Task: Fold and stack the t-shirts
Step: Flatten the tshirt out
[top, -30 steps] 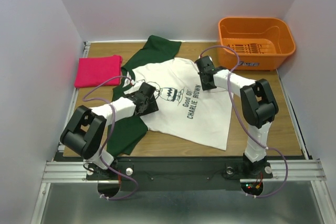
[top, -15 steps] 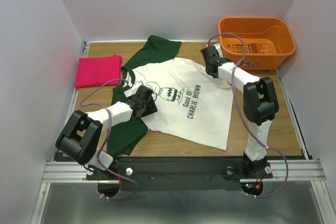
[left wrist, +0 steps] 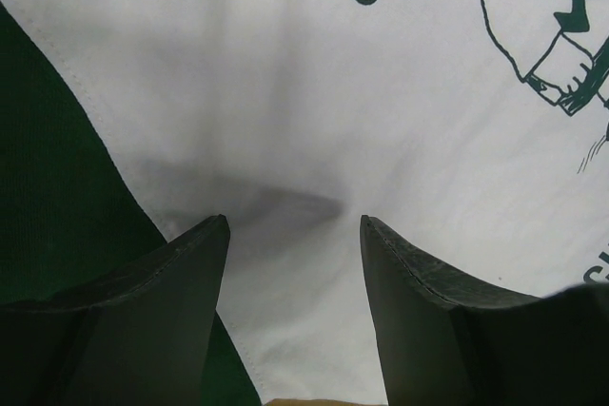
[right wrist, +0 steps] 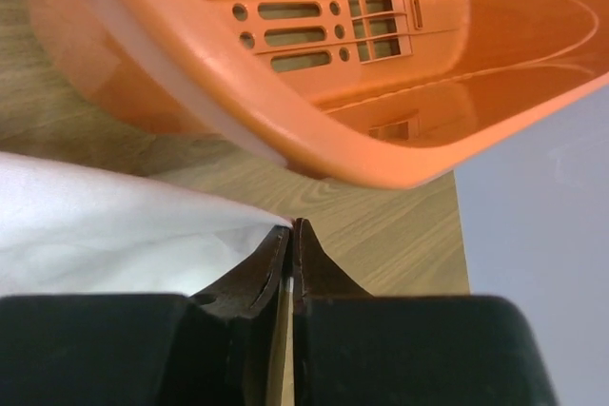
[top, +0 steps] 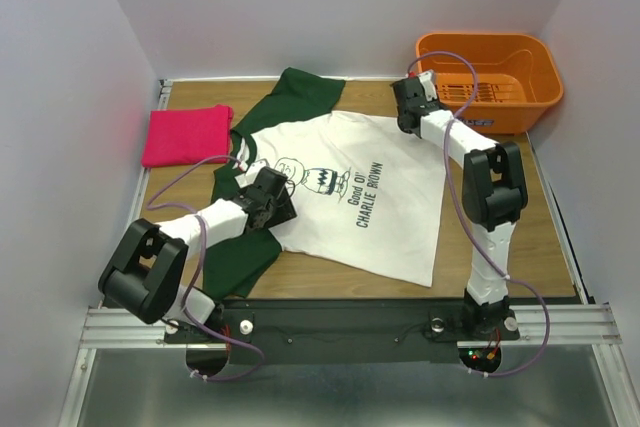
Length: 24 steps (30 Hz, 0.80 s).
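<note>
Pinching the white shirt (top: 380, 217) at its far edge with my right pincer (right wrist: 290, 228), just beside the one orange basket (top: 541, 87). My left pincer (left wrist: 293, 225) hangs spread wide above it. Two shirts; the pink shirt (top: 186, 134) lies far left.

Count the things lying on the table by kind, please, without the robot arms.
T-shirts: 2 (pink-red t-shirt, white t-shirt with green sleeves)
Baskets: 1 (orange basket)
Total: 3
</note>
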{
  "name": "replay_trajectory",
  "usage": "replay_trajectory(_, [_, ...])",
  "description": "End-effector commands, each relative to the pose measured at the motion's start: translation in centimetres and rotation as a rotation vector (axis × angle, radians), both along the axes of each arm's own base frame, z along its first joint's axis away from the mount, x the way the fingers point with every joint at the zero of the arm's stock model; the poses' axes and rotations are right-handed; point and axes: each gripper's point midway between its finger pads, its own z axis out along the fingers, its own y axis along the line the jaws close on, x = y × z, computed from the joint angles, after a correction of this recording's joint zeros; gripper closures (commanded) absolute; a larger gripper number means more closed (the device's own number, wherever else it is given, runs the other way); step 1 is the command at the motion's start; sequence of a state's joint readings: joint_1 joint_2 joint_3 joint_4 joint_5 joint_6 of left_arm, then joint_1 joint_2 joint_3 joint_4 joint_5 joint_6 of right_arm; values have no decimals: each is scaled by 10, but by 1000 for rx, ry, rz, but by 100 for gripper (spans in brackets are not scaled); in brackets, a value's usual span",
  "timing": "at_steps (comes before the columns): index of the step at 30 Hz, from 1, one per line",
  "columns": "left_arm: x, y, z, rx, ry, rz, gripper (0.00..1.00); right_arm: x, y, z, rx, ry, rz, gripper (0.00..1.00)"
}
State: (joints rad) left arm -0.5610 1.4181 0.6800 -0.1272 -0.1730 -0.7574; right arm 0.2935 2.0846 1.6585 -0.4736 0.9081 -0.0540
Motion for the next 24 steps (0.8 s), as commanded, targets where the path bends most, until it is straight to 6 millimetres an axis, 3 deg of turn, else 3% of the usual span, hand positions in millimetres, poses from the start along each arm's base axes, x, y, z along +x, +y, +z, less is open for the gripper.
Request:
replay_trajectory(1, [-35,23,-19,68,121,7,31,10,-13,27,3,-117,-72,85])
replay_trajectory(7, [-37,21,-11,51,119,2,31,10,-8,37,59,-147,-50,66])
replay_trajectory(9, [-34,22,6,40,81,8,30,4,-2,38,126,-171,-45,60])
replay_trajectory(10, [-32,27,18,61,59,20,30,2,10,32,205,-141,11,55])
replay_trajectory(11, [-27,31,36,52,6,35,30,-4,21,45,292,-166,38,49])
replay_trajectory(12, [-23,35,50,59,-26,46,30,-18,42,27,417,-77,104,40])
replay_trajectory(13, [-17,41,60,67,-58,66,30,-28,54,22,494,-48,131,37])
replay_trajectory(14, [-11,51,70,69,-85,78,30,-49,64,18,590,-33,128,35])
replay_trajectory(15, [-7,57,73,72,-91,92,30,-54,78,29,675,-44,155,34])
replay_trajectory(16, [-1,61,78,72,-102,99,30,-83,97,4,792,52,183,32])
replay_trajectory(19, [15,84,76,70,-90,134,30,-143,127,-14,1049,140,179,32])
replay_trajectory(21, [24,91,73,66,-90,152,30,-169,133,-23,1134,167,148,32])
replay_trajectory(24, [38,96,63,63,-69,170,30,-215,125,-47,1165,202,84,31])
